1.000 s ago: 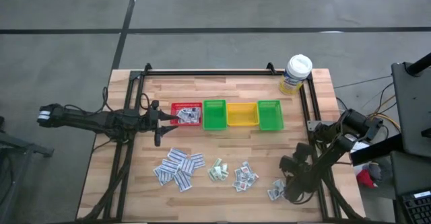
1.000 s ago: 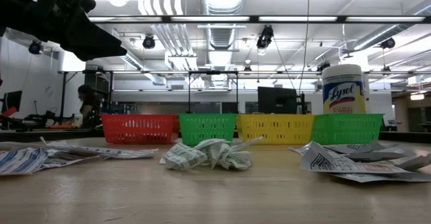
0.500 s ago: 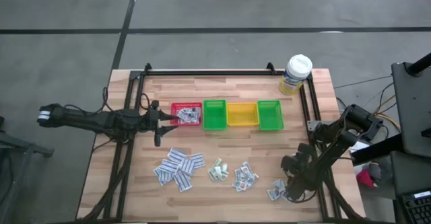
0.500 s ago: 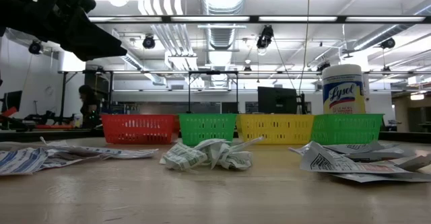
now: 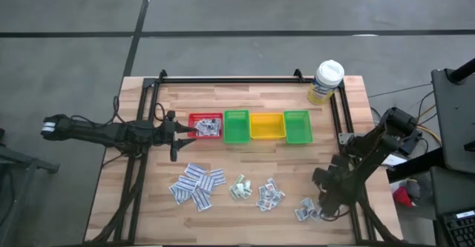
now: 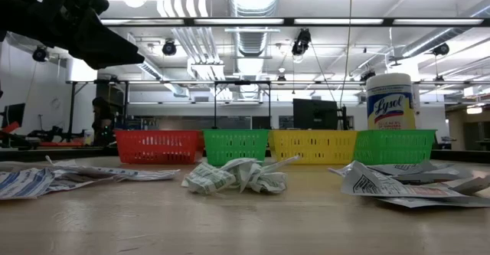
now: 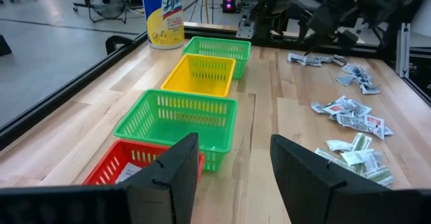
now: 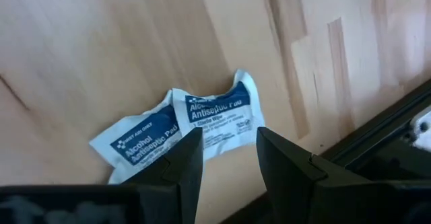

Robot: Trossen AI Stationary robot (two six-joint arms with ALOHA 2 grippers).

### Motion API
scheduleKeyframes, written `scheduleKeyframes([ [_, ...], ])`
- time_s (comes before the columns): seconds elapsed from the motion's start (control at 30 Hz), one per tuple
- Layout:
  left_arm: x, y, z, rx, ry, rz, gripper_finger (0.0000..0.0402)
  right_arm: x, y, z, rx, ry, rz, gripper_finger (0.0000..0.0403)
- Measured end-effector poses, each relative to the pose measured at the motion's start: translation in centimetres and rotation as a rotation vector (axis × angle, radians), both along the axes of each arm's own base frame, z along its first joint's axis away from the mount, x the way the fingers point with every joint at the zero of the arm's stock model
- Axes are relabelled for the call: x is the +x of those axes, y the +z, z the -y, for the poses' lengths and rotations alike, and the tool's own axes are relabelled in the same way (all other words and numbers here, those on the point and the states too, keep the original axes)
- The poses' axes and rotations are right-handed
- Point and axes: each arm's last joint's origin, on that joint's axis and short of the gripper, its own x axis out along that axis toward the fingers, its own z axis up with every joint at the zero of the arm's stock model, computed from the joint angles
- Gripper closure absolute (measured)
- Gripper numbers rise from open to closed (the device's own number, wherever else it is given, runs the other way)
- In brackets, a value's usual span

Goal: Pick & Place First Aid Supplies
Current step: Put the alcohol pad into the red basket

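Note:
Small white first aid packets lie flat on the wooden table in several loose piles [image 5: 197, 185] [image 5: 239, 188] [image 5: 269, 195] [image 5: 304, 210]; more lie inside the red bin [image 5: 205, 125]. My right gripper [image 5: 323, 206] hangs open, pointing steeply down over the near-right pile. In its wrist view, two blue-printed packets [image 8: 215, 116] [image 8: 145, 140] lie on the wood beyond its fingers [image 8: 229, 140], untouched. My left gripper [image 5: 189, 131] stands open and nearly level above the red bin's left end [image 7: 232, 150].
Behind the piles stands a row of bins: red, green [image 5: 236, 126], yellow [image 5: 266, 125], green [image 5: 296, 126]. A white-capped bottle with a yellow label [image 5: 325, 81] is at the far right corner. A black frame rail [image 8: 377, 126] runs along the table's right edge beside my right gripper.
My right gripper has barely moved and still hangs low over the near-right pile. Its fingers keep the same gap. The packets have not moved.

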Motion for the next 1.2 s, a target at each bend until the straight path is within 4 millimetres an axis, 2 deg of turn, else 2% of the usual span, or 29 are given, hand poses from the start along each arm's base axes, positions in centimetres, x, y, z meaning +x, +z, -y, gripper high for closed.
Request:
scheduleKeyframes([
  [0.2, 0.0, 0.0, 0.0, 0.0, 0.0, 0.0, 0.0223, -1.0, 2.1, 1.7, 0.121, -0.196, 0.146, 0.0266],
  [0.3, 0.0, 0.0, 0.0, 0.0, 0.0, 0.0, 0.0223, -1.5, 2.3, 2.7, 0.156, -0.294, 0.192, 0.0266],
  [0.53, 0.0, 0.0, 0.0, 0.0, 0.0, 0.0, 0.0223, -2.2, 1.0, 4.5, 0.175, -0.501, 0.15, 0.0266],
  [0.77, 0.0, 0.0, 0.0, 0.0, 0.003, 0.001, 0.0223, -1.6, 0.5, 4.8, 0.156, -0.59, 0.142, 0.0266],
  [1.2, 0.0, 0.0, 0.0, 0.0, 0.003, 0.0, 0.0223, -1.1, -1.9, 4.2, 0.113, -0.711, 0.047, 0.0266],
])
